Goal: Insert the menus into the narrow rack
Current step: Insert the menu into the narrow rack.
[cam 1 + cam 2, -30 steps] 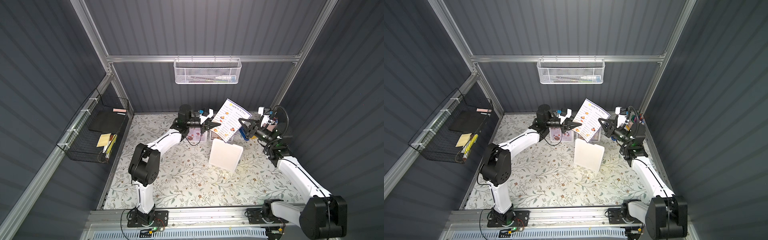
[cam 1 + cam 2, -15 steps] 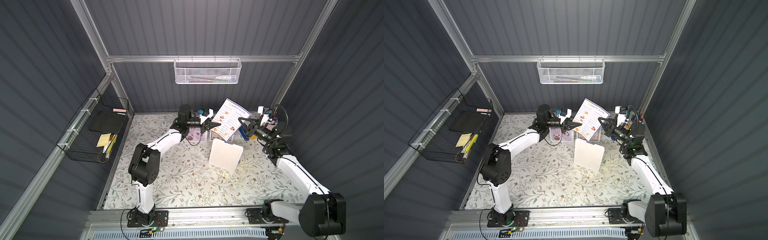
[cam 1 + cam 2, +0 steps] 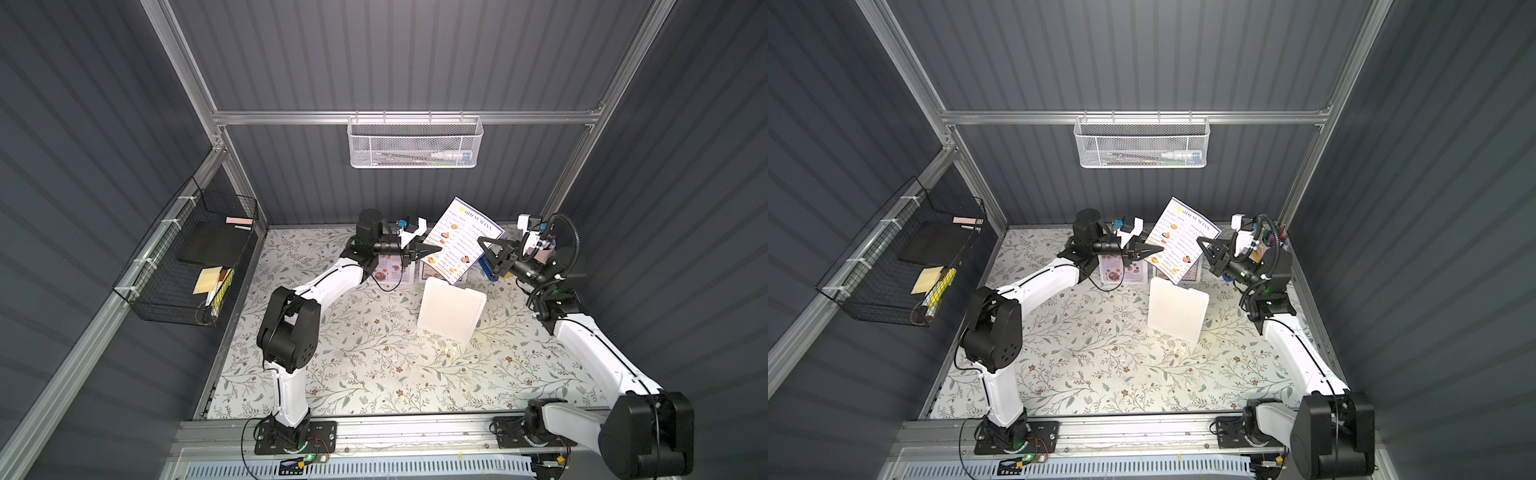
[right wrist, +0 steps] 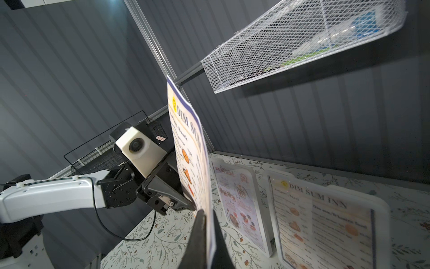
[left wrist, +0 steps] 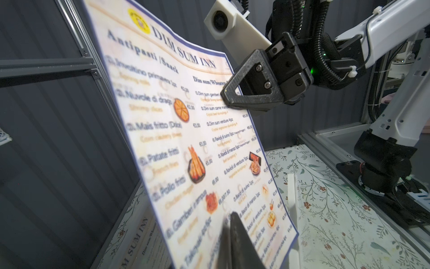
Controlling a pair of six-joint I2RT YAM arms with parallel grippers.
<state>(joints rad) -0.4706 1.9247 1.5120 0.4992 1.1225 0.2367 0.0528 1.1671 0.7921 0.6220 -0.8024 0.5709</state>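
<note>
A white "DIM SUM INN" menu hangs tilted in the air near the back wall. My left gripper is part open around one side edge. My right gripper is shut on the opposite edge. A white mesh basket hangs on the back wall above the menu. Below, a lavender menu and a second "DIM SUM INN" menu stand in white holders against the wall. The held sheet partly hides them in both top views.
The narrow rack, a blank white holder, stands upright on the floral table just in front of the held menu. A black wire basket with pads hangs on the left wall. A blue object sits under the right gripper.
The right arm's wrist has shifted very slightly. The menu and both grips look unchanged.
</note>
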